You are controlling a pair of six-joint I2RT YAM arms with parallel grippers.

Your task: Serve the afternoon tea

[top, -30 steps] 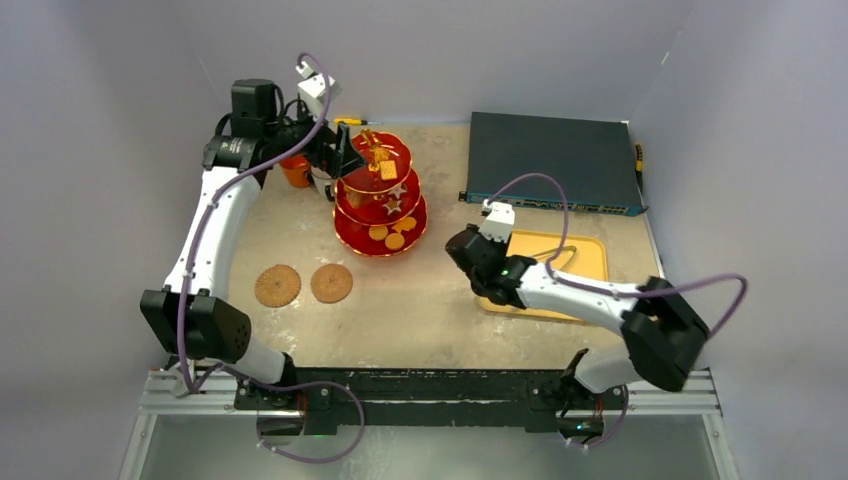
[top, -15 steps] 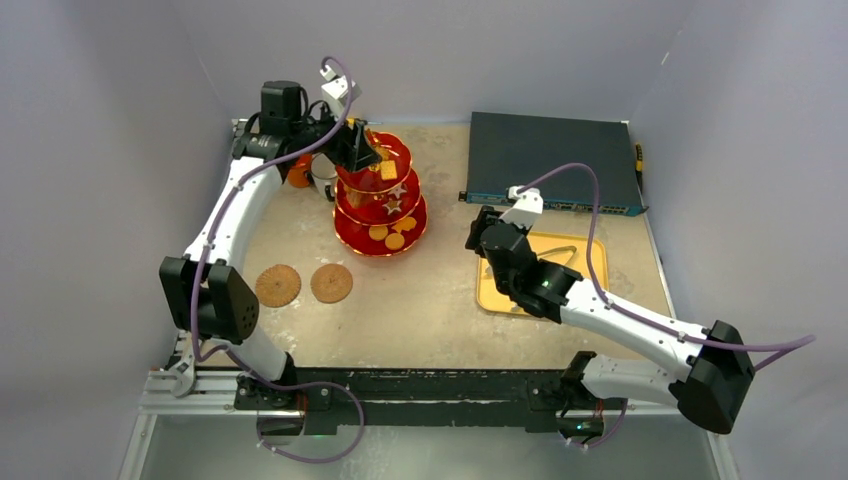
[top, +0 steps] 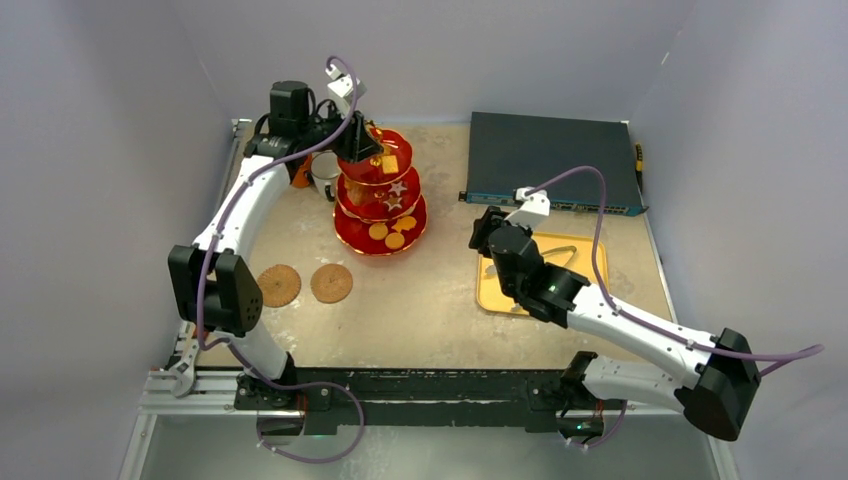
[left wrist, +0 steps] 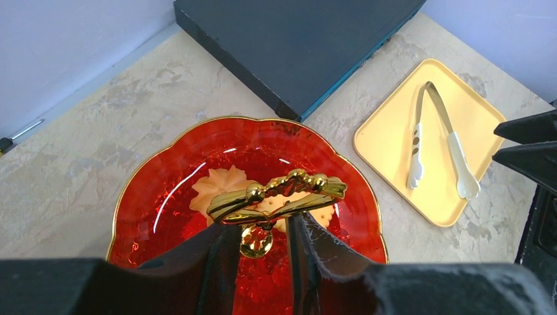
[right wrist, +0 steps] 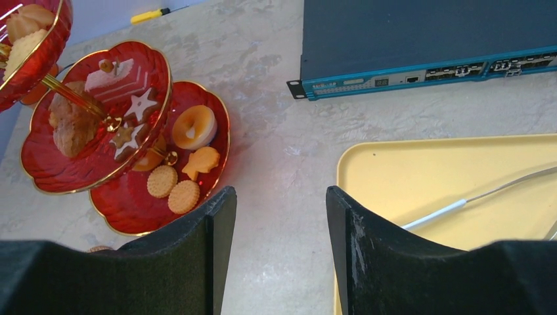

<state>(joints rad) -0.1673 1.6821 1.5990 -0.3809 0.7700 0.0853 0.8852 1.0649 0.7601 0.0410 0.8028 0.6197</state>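
The red three-tier stand [top: 380, 215] stands left of centre with small cookies [right wrist: 173, 189] and pastries on its tiers. My left gripper [top: 358, 145] comes down on its top. In the left wrist view the left gripper [left wrist: 259, 223] has narrowed, and both fingertips touch the gold handle [left wrist: 276, 193] on either side of its stem. A white mug [top: 323, 172] and an orange mug [top: 299, 174] sit left of the stand, partly hidden by the left arm. My right gripper [top: 490, 232] hovers open over bare table [right wrist: 282, 151] between stand and tray; the right gripper [right wrist: 276, 197] holds nothing.
A yellow tray [top: 590, 262] with metal tongs [left wrist: 427, 138] lies at the right. A dark flat box [top: 550, 160] fills the back right. Two round brown discs [top: 278, 285] [top: 331, 282] lie on the table in front of the stand. A yellow screwdriver [right wrist: 150, 14] lies by the back wall.
My left gripper has moved right over the stand's top and narrowed from wide open onto the gold handle. My right arm has risen, still by the tray's left edge.
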